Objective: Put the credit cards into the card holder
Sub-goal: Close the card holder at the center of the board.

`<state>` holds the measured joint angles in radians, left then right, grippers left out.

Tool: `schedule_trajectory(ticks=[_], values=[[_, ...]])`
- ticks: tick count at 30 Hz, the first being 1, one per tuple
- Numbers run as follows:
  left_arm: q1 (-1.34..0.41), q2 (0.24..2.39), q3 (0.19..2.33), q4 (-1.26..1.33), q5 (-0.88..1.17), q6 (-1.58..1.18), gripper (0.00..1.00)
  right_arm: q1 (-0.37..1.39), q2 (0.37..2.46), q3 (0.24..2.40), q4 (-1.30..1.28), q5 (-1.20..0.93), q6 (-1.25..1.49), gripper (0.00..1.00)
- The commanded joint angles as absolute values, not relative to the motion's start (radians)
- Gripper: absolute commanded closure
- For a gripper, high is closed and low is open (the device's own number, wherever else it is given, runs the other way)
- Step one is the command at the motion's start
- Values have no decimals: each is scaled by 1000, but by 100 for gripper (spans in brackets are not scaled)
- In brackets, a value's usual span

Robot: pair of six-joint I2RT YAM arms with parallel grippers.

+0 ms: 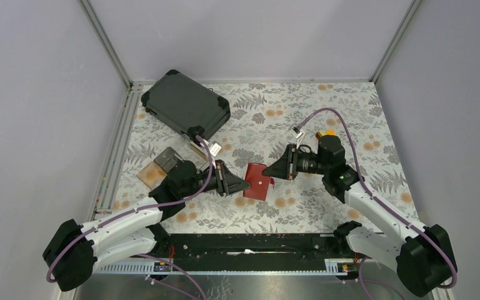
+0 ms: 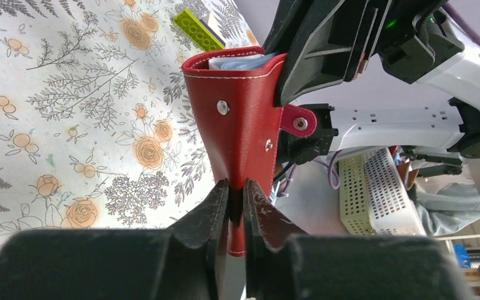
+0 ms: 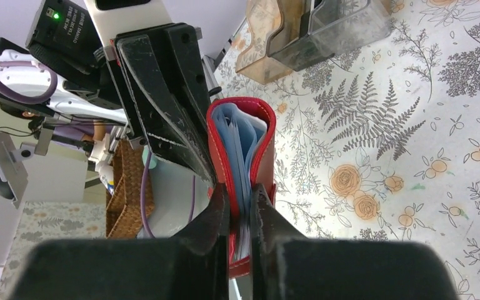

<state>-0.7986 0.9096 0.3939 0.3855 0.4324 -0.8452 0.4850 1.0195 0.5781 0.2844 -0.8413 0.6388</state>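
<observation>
Card holder (image 2: 237, 125) clamped at opposite edges by left gripper (image 2: 236, 190) and right gripper (image 3: 240, 194).

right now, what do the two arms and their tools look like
Both the left arm and the right arm have white links, bulky black joints and a purple cable looping alongside. The left tool and right tool are black, with wedge-shaped, scuffed fingers. A green light glows on a wrist housing.

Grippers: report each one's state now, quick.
Left gripper: shut on the red card holder, at its edge.
Right gripper: shut on the red card holder, clear sleeves inside.
</observation>
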Motion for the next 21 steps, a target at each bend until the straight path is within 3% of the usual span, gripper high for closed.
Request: schedule_trajectory(ticks=[1,3,6,8,13,21], values=[[-825,923,467,449,456,-834,83,498,965,571,398,-896,686,100],[-825,919,469,447,454,-834,71,497,950,561,394,-899,680,100],[-825,909,475,414,444,-823,31,499,931,564,367,-919,663,100],[-825,899,478,396,441,-812,19,498,921,569,355,-948,657,100],[-825,899,498,324,492,-759,5,499,905,585,358,-1045,673,100],[-831,943,539,284,608,-730,1,501,913,568,433,-1112,718,100]])
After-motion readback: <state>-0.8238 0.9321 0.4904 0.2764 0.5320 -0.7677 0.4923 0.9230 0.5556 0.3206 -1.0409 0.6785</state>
